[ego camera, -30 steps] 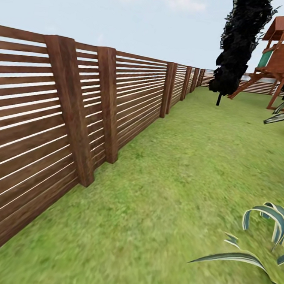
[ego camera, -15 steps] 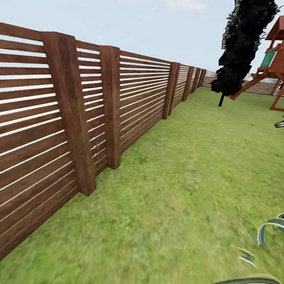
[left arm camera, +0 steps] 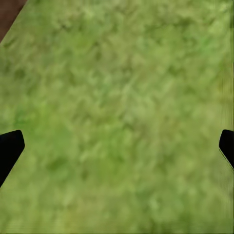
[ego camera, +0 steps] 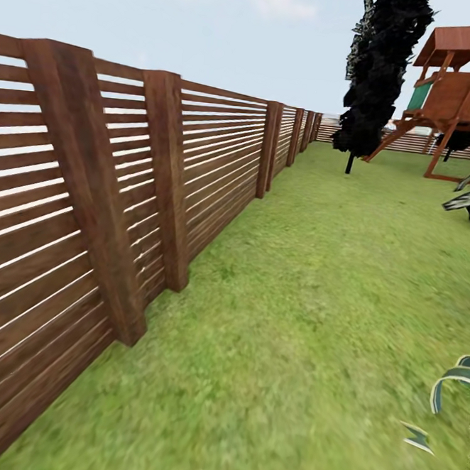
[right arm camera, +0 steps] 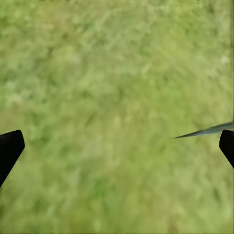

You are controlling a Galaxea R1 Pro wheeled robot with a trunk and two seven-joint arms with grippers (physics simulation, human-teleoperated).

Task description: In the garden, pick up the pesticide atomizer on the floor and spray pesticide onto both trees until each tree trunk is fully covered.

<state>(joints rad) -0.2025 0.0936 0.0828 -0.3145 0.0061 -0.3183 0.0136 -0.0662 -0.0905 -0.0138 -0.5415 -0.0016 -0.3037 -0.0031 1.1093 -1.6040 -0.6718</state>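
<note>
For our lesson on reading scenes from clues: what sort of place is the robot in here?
Most likely a fenced back garden: a grass lawn runs beside a brown slatted wooden fence, with a wooden play tower and a narrow dark-leaved tree at the far end.
</note>
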